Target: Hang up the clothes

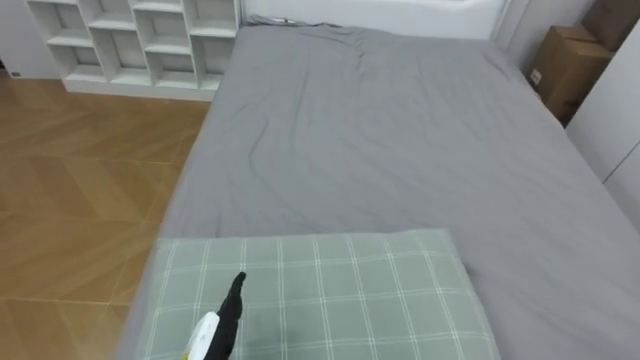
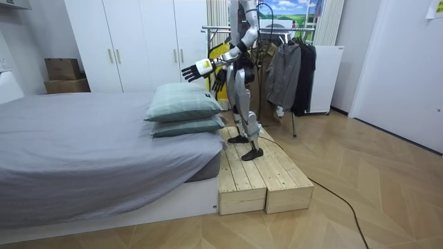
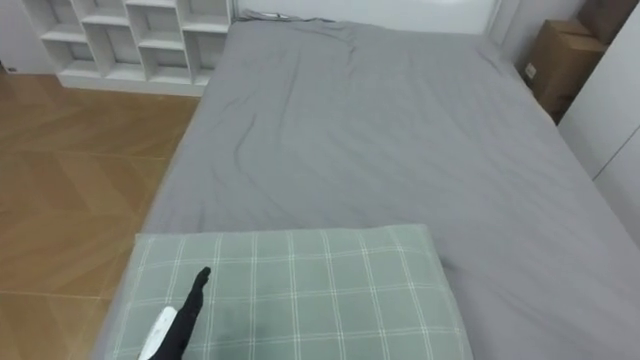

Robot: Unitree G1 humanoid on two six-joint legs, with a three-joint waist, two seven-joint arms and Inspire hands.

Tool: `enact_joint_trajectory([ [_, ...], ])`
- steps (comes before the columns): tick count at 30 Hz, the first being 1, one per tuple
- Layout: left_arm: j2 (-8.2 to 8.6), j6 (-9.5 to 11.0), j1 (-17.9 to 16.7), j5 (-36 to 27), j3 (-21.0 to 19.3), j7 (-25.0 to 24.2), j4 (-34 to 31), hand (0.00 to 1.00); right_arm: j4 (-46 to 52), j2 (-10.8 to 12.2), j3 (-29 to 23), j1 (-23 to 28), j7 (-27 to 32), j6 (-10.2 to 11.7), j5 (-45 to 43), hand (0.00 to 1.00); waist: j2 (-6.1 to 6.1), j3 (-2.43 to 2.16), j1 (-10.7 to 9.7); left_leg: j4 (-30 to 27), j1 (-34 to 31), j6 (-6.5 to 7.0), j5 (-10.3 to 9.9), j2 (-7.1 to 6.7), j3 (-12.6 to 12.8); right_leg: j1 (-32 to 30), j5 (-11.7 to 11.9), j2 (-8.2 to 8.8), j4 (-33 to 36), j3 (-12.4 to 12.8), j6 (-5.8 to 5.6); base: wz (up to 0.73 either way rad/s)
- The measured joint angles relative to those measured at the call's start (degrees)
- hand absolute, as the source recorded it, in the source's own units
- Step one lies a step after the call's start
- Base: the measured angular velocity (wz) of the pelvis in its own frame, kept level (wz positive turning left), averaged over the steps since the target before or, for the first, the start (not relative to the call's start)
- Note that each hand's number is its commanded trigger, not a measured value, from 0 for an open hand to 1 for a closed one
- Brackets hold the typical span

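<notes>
Arm outstretched, the left hand point(image 1: 225, 315) hovers over the checked pillow point(image 1: 360, 290), fingers straight and spread; the right hand point(image 2: 219, 81) hangs at the waist, fingers loose.

Look steeply down from the head, side by side, close over the checked pillow point(image 1: 330, 290) and along the grey bed point(image 1: 400, 140). Stands well off in the room, facing the bed's side, the robot and hung clothes point(image 2: 285, 69); shares pillow and bed.
</notes>
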State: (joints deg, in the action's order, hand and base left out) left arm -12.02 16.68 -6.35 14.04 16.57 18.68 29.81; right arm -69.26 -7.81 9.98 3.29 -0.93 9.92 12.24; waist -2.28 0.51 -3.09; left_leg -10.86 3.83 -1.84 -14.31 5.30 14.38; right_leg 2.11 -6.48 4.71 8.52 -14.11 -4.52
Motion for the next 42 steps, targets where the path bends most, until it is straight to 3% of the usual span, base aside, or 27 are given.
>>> enact_joint_trajectory([
  [5, -0.16, 0.0, -0.9, -1.0, -0.8, 2.6, 6.0, 0.0, 0.0, -0.4, 0.0, 0.6, 0.1, 0.0, 0.0, 0.0, 0.67, 0.3, 0.3, 0.0, 0.0, 0.0, 0.0, -0.01, -0.4, 0.3, 0.0, 0.0, 0.0, -0.2, 0.0, 0.03],
  [8, -0.2, 0.0, -1.6, -1.2, -1.3, 4.5, 9.6, 0.0, 0.0, -0.7, 0.0, 1.3, 0.8, -0.1, 0.0, 0.0, 0.57, 0.23, 0.4, 0.0, 0.2, 0.0, 0.0, -0.15, -0.8, 1.1, 0.0, 0.0, -0.9, -0.2, -0.03, 0.08],
  [12, 0.84, 0.0, -3.0, -4.1, -6.6, 6.4, 16.3, 0.0, 0.4, -0.6, -1.8, 2.2, 1.1, -0.1, -1.4, 0.0, 0.68, 0.15, 0.4, 0.0, 0.9, 0.0, 0.0, -0.06, -1.0, 2.2, -0.1, -0.08, -0.9, -0.4, -0.07, 0.04],
  [20, 1.33, -0.7, -5.8, -9.5, -17.6, 9.0, 28.6, 0.0, 0.0, -0.7, -8.2, 4.7, 1.2, -1.5, -1.5, 0.0, 1.18, -0.07, 1.9, 0.1, 3.1, -0.03, 0.0, -0.11, -1.1, 4.5, -0.2, -0.09, -1.0, -0.2, -0.2, 0.01],
  [25, 1.34, -2.1, -7.3, -10.1, -20.3, 10.0, 33.7, 0.0, -0.1, -0.7, -9.1, 5.0, 1.5, -2.5, -1.6, 0.0, 1.38, -0.11, 1.8, 0.7, 2.9, -0.05, 0.0, -0.23, -2.0, 4.8, -0.4, -0.14, -1.0, -0.2, -0.06, 0.09],
  [34, 2.52, -6.9, -9.7, -10.0, -22.6, 9.7, 39.6, 0.0, -0.9, -0.7, -9.7, 5.9, 1.5, -2.7, -0.8, 0.0, 1.68, -0.38, 2.6, 0.7, 2.9, -0.39, 0.3, -0.13, -1.9, 4.7, -0.5, -0.29, -1.0, -0.1, 0.24, 0.0],
  [42, 2.6, -13.1, -9.1, -10.1, -23.1, 5.3, 40.7, 0.0, -2.5, -0.7, -10.7, 5.7, -0.2, -5.1, 1.3, 0.0, 1.37, -0.54, 3.3, 0.6, 3.6, -0.38, 0.3, -0.12, -1.9, 5.2, -0.5, -0.32, -0.8, 0.0, 0.25, 0.0],
])
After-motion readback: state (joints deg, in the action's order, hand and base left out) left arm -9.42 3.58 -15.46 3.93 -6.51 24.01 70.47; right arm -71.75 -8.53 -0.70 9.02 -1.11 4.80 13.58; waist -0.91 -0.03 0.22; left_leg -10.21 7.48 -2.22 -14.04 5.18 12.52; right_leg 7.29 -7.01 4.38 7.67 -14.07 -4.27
